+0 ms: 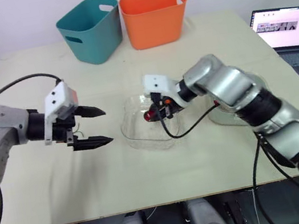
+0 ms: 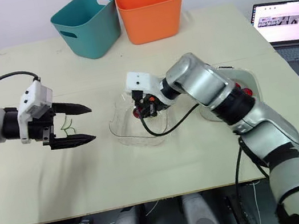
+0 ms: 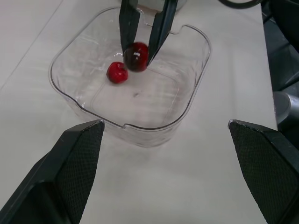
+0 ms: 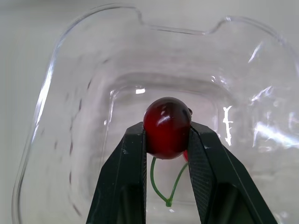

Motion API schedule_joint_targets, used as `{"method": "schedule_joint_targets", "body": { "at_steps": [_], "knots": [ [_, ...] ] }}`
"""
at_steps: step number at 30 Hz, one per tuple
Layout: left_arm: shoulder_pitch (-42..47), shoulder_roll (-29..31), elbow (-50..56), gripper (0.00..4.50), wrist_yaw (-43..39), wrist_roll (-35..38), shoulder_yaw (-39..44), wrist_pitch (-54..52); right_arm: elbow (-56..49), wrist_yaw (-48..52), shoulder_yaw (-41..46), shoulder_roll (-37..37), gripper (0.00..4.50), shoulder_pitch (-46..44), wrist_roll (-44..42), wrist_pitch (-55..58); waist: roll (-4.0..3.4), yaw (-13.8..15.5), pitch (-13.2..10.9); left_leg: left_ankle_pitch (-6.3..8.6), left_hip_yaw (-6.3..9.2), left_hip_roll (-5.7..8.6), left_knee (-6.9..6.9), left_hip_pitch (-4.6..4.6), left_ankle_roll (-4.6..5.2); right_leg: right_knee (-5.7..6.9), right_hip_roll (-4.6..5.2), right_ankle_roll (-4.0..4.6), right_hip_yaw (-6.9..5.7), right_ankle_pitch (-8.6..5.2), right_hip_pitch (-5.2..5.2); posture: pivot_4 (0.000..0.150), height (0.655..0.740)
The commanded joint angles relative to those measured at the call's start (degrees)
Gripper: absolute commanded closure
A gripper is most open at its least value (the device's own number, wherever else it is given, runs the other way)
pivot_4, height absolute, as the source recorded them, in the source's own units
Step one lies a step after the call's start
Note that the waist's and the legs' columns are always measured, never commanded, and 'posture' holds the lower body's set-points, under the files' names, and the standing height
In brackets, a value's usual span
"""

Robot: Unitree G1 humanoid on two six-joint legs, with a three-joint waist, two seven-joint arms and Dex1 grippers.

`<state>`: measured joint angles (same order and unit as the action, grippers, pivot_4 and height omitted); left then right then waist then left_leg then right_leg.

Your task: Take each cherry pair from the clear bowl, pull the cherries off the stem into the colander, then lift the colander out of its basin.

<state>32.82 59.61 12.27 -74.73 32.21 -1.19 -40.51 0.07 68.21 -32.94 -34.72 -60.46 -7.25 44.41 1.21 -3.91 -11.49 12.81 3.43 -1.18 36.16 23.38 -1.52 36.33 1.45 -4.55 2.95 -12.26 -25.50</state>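
The clear bowl (image 1: 143,139) sits mid-table. Inside it my right gripper (image 4: 167,133) is shut on a dark red cherry (image 4: 167,127), whose green stem (image 4: 161,184) hangs below the fingers. In the left wrist view the held cherry (image 3: 136,56) is just above the bowl floor, with its brighter red twin (image 3: 117,72) beside it. My left gripper (image 1: 105,125) hovers open to the left of the bowl (image 3: 194,84), apart from it and holding nothing. The pale colander in its basin (image 2: 246,78) lies right of the bowl, mostly hidden behind my right arm.
A teal bin (image 1: 91,29) and an orange bin (image 1: 154,15) stand at the table's far edge. An open laptop (image 1: 285,27) is off the table's right side. Thin green stems (image 2: 68,124) lie on the table by my left gripper.
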Motion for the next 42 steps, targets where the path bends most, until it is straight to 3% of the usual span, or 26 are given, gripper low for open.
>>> {"method": "schedule_joint_targets", "body": {
  "at_steps": [1,11,21,25,29,32,34,38,40,42],
  "knots": [
    [2.0,-0.3,-0.3,0.00,-0.3,-0.5,0.2,1.2,-2.5,1.2,-0.8,-2.9,3.58,-0.1,5.1,-10.2,0.00,-0.1,0.0,0.00,0.00,0.00,0.00,0.00,0.00,0.00,-0.01,0.00,0.00,-0.02,0.00,0.150,0.7400],
    [2.5,-1.3,-0.8,0.00,-0.7,-1.1,-0.3,1.5,-1.8,0.2,-0.6,-1.8,3.58,1.9,13.1,-27.9,0.00,0.1,0.0,0.00,-0.01,0.00,0.01,-0.02,0.00,0.06,0.00,0.01,0.01,0.03,0.00,0.150,0.7400],
    [1.7,-1.7,-0.2,0.00,-0.1,-0.8,0.1,1.1,7.4,-0.1,-1.4,-2.9,3.58,3.6,20.8,-60.3,0.00,0.0,0.0,0.00,-0.01,0.01,0.02,-0.03,-0.01,0.06,0.00,0.11,0.01,0.01,0.02,0.150,0.7400],
    [1.6,-1.9,-0.1,0.00,0.2,-0.7,0.1,1.1,9.4,1.0,0.5,-2.3,2.37,3.9,20.2,-59.6,0.00,0.0,0.0,-0.01,0.00,0.00,0.01,-0.05,-0.01,0.10,0.00,0.22,0.01,0.07,0.02,0.150,0.7400],
    [1.3,-2.0,-0.1,0.00,0.1,-0.9,0.0,1.3,4.8,5.1,5.0,-1.1,1.00,3.6,13.5,-43.4,0.00,0.0,0.0,-0.01,0.00,0.00,0.02,-0.05,-0.01,0.15,0.00,0.23,0.01,0.08,0.02,0.150,0.7400],
    [1.3,-2.0,-0.3,0.00,-0.1,-1.0,0.1,1.5,0.2,7.9,8.1,-1.1,1.00,3.4,8.8,-31.0,0.00,0.1,0.0,-0.01,0.03,0.01,0.02,-0.06,-0.01,0.18,0.00,0.17,0.01,0.10,0.02,0.150,0.7400],
    [1.5,-2.0,-0.6,0.00,-0.2,-1.2,0.0,1.6,-1.4,6.4,10.0,0.3,1.00,1.5,7.1,-16.2,0.00,0.1,0.0,-0.01,0.05,0.01,0.03,-0.07,-0.01,0.21,0.00,0.18,0.00,0.10,0.03,0.150,0.7400],
    [1.9,-2.0,-1.1,0.00,-0.5,-1.4,-0.2,1.9,1.9,4.9,11.9,4.5,1.00,-9.5,-1.3,30.9,-0.01,-0.1,0.0,-0.01,0.04,0.01,0.08,-0.12,-0.01,0.46,0.00,0.30,0.01,0.03,-0.02,0.150,0.7400],
    [2.2,-2.4,-1.6,0.00,-0.6,-1.7,-0.6,2.3,7.0,3.3,12.1,6.4,1.00,-13.8,-4.8,43.1,-0.01,0.0,0.0,-0.01,0.07,0.01,0.08,-0.14,-0.01,0.67,-0.01,0.41,-0.02,-0.05,-0.11,0.150,0.7400],
    [2.2,-2.7,-1.6,0.00,-0.5,-1.9,-0.7,2.5,11.0,0.9,12.1,7.6,1.00,-16.0,-8.5,47.4,0.01,0.0,0.0,-0.01,0.11,0.01,0.03,-0.19,0.00,0.74,-0.01,0.48,-0.06,-0.12,-0.12,0.150,0.7400]
  ]
}}
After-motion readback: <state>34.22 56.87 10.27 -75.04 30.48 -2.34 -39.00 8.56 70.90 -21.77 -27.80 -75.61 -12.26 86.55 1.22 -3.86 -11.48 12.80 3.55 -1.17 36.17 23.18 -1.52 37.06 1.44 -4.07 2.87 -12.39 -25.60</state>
